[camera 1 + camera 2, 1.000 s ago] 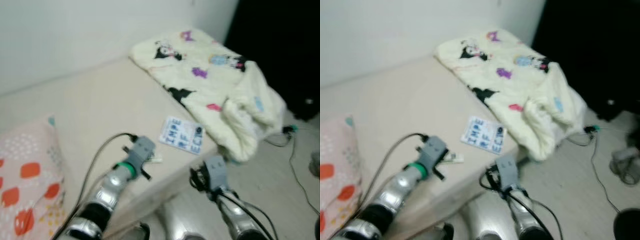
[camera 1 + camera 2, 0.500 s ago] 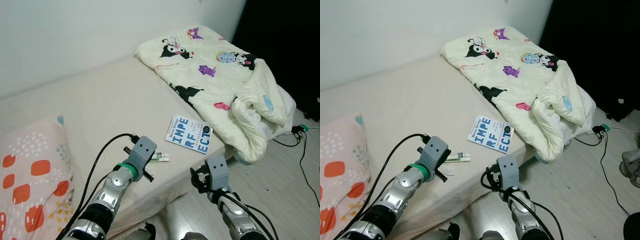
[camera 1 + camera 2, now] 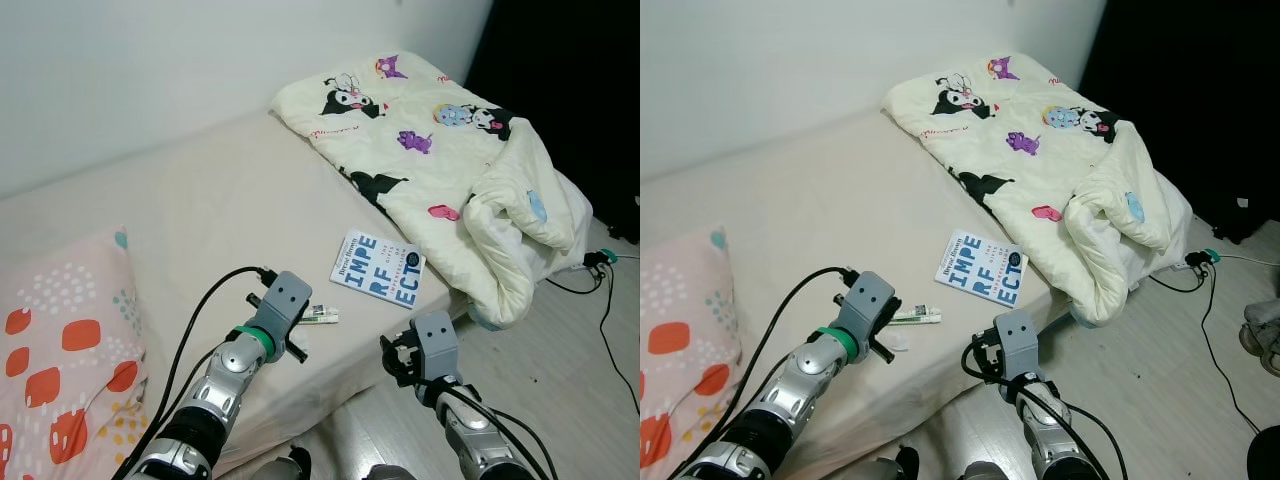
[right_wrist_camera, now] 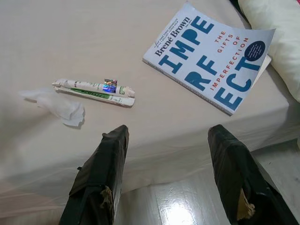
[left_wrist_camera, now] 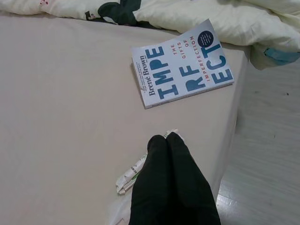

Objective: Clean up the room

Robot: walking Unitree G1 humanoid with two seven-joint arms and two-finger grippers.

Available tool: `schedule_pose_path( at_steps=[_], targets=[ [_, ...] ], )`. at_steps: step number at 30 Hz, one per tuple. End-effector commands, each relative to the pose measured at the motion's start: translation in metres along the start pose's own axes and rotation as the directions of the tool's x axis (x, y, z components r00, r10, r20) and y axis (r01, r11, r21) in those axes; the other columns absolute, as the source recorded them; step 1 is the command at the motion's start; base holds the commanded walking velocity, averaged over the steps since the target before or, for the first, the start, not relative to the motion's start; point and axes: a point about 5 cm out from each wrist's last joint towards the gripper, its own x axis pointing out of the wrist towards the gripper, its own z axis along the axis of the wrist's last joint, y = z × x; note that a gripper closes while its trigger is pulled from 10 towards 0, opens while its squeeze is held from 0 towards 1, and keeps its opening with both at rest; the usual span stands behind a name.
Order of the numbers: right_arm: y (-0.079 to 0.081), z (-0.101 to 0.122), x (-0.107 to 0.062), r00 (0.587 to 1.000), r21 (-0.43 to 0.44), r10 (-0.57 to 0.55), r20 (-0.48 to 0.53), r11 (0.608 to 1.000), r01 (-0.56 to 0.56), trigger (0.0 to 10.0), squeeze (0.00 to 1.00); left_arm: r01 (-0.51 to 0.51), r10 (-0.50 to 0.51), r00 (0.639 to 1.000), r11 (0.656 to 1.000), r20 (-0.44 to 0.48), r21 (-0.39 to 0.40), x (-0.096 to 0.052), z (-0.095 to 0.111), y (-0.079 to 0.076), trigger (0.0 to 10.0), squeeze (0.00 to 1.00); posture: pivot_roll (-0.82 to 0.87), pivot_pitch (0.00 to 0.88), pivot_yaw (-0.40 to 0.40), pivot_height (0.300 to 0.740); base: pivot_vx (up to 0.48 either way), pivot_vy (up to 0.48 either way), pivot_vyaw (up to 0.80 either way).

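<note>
A white and blue book (image 3: 378,268) lies near the bed's front edge, beside a rumpled cartoon-print duvet (image 3: 450,170). A small white and green tube (image 4: 95,88) lies to the left of the book, with a scrap of white tissue (image 4: 58,104) by it. My left gripper (image 5: 164,139) hovers over the tube with its fingers pressed together and nothing between them. My right gripper (image 4: 166,140) is open, held off the bed's front edge below the book, over the floor. Its black fingers (image 4: 107,159) frame the tube and book.
The beige mattress (image 3: 200,210) stretches from a pillow (image 3: 60,350) with orange patches at the left to the duvet at the right. A white wall runs behind. Cables (image 3: 600,300) lie on the pale floor at the right, next to a dark area.
The head camera has steadied and sharpened since a second ago, with the scene shifting slightly. In the last half second both arms have stayed still.
</note>
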Motion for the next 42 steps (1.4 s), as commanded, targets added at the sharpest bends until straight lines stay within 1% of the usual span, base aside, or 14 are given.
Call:
schedule_pose_path(
  at_steps=[1,6,8,12,21,42],
  targets=[
    [0.0011,-0.0041,-0.0015,1.0,0.009,0.001,-0.017,1.0,-0.001,10.0,0.0,-0.001,0.0,1.0,1.0,-0.017,-0.004,-0.0009,-0.0034,-0.0009,10.0,0.0,-0.05,0.0,0.055,0.74,0.0,0.0,0.0],
    [0.0008,-0.0037,-0.0014,1.0,0.009,0.002,-0.015,1.0,-0.002,10.0,0.0,-0.004,0.004,1.0,1.0,-0.02,-0.009,-0.0008,-0.0035,-0.0006,10.0,0.0,-0.05,0.0,0.055,0.74,0.0,0.0,0.0],
    [0.001,-0.0038,-0.0014,1.0,0.01,0.003,-0.016,1.0,-0.003,10.0,0.0,-0.013,0.013,1.0,1.0,-0.027,-0.023,-0.0008,-0.0046,0.0004,10.0,0.0,-0.05,0.0,0.055,0.74,0.0,0.48,0.0],
    [0.0012,-0.0039,-0.0015,1.0,0.01,0.003,-0.016,1.0,-0.003,10.0,0.0,-0.018,0.017,1.0,0.999,-0.022,-0.027,-0.0009,-0.0042,0.0012,10.0,0.0,-0.05,0.0,0.056,0.74,0.0,0.48,0.0],
    [0.0014,-0.0046,-0.0017,1.0,0.01,0.002,-0.019,1.0,-0.002,10.0,0.0,-0.012,0.012,1.0,1.0,-0.007,0.006,-0.0009,-0.0022,0.0009,10.0,0.0,-0.05,0.0,0.055,0.74,0.0,0.0,0.0],
    [0.0017,-0.0051,-0.0018,1.0,0.013,-0.002,-0.02,1.0,0.003,10.0,0.0,-0.009,0.009,1.0,1.0,0.003,0.016,-0.0013,-0.0013,0.0011,10.0,0.0,-0.05,0.0,0.059,0.74,0.0,-0.467,0.0]
  ],
)
